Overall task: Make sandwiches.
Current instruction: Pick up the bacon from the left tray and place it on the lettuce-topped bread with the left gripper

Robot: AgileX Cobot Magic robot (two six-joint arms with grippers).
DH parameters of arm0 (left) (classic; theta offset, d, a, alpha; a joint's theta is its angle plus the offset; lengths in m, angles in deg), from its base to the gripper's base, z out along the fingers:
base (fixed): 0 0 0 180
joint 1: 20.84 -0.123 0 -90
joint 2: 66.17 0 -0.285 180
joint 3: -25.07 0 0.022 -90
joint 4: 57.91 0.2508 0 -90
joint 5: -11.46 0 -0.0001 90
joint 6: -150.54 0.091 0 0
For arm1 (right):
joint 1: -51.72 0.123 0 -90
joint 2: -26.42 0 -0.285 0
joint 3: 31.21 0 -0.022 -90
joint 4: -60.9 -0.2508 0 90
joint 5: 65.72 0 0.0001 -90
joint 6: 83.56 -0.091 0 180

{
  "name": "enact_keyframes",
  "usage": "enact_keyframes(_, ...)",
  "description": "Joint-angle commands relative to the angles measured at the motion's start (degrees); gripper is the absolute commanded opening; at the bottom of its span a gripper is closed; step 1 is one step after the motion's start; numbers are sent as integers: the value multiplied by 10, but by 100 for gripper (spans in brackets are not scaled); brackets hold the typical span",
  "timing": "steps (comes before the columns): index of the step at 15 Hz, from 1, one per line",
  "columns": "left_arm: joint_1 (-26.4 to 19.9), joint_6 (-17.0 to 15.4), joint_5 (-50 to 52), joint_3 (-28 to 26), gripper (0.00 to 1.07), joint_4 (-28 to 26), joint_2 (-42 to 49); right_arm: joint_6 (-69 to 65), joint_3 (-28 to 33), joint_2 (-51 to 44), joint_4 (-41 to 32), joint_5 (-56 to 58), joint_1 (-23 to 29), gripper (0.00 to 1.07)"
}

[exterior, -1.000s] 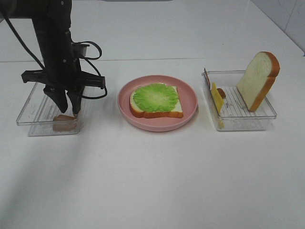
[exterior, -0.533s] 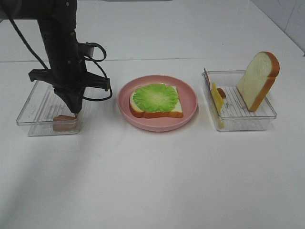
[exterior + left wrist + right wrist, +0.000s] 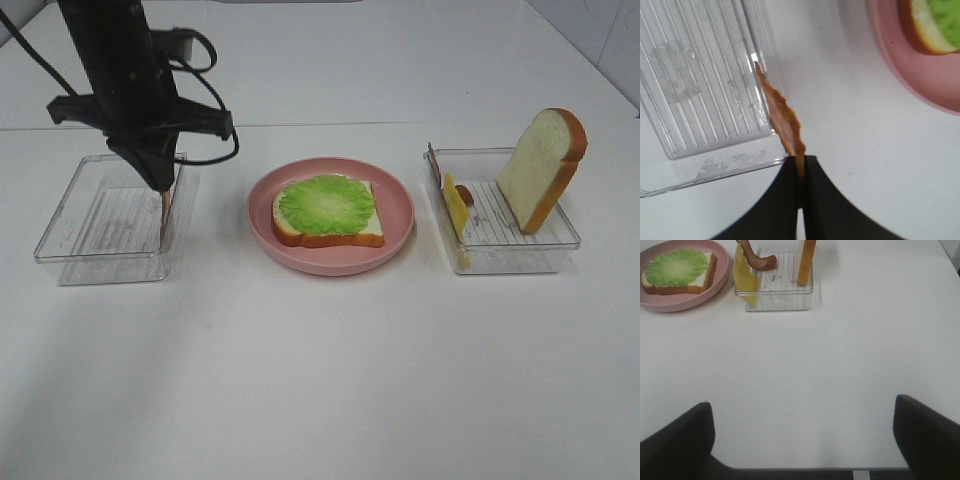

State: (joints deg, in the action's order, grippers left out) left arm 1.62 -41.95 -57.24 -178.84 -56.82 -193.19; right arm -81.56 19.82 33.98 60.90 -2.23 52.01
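Left jaws are pinched shut on the top end of a bacon strip (image 3: pixel 785 122), which hangs straight down below the left arm (image 3: pixel 125 80) and shows edge-on to the high camera. Its lower end sits just inside the left tray (image 3: pixel 60 225), by the wall that faces the plate (image 3: pixel 398 215). Whether the strip touches that wall cannot be told.

Between the strip and the plate stand that clear wall and a band of bare counter (image 3: pixel 320 380). The sandwich (image 3: pixel 328 238) lies flat in the pink plate at the middle of the counter. It is one bread slice with a round lettuce leaf (image 3: pixel 325 203) covering most of its top.

Beyond the plate stands the right tray (image 3: pixel 560 242). In it a loose slice (image 3: pixel 540 165) stands upright at the far outer corner, rising well above the rim. A cheese slice (image 3: pixel 455 210) stands on edge along the wall nearest the plate, and a bacon piece (image 3: pixel 760 261) curls just behind the cheese.

Right jaws stand wide apart with nothing between them. Their dark fingers (image 3: pixel 677 440) hang over bare counter, well apart from the right tray.
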Motion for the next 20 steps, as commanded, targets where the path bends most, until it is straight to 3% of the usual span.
enact_keyframes(1,16,0,-22,-33,0,-27,37,3,2,-17,-4,-2,-2,94)
enact_keyframes(5,28,64,-39,-160,0,-148,17,3,2,-17,-3,-2,-2,94)
enact_keyframes(8,30,106,-38,-249,0,-253,-61,3,2,-17,-3,-2,-2,94)
enact_keyframes(11,30,146,-37,-290,0,-331,-136,3,2,-17,-4,-2,-2,94)
enact_keyframes(13,32,155,-37,-305,0,-372,-176,3,2,-17,-4,-2,-2,94)
enact_keyframes(20,60,204,-6,-312,0,-410,-234,3,2,-17,-3,-2,-2,94)
